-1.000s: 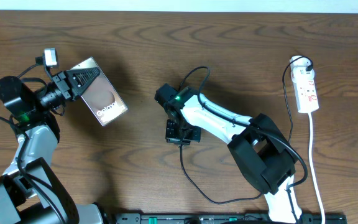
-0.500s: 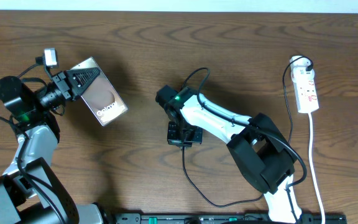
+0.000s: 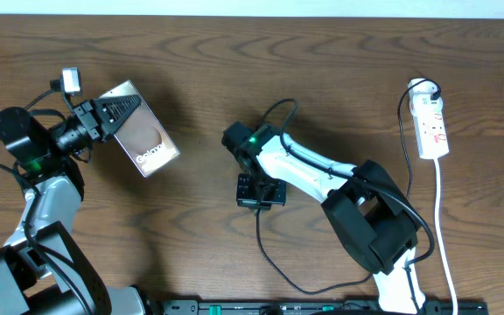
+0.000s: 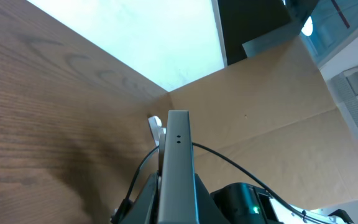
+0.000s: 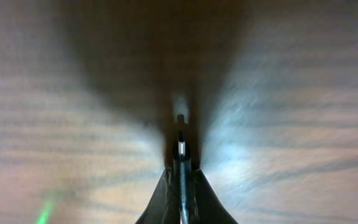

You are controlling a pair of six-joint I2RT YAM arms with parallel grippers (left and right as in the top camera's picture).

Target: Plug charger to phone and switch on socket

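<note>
The phone is held tilted above the table at the left, brownish oval and white lettering facing up. My left gripper is shut on its upper end. In the left wrist view the phone's silver-grey edge stands between the jaws. My right gripper points down at mid-table, shut on the charger's slim black plug tip, which is close above the wood between the fingers. The thin charger cable loops toward the front. The white socket strip lies at the far right.
The strip's rounded white plug and white lead run along the right edge. The right arm's white links cross the middle. A black rail lies along the front edge. A cardboard wall stands beyond the table.
My right gripper with the plug tip has shifted slightly right and toward the front. The left gripper and the phone have not moved.
</note>
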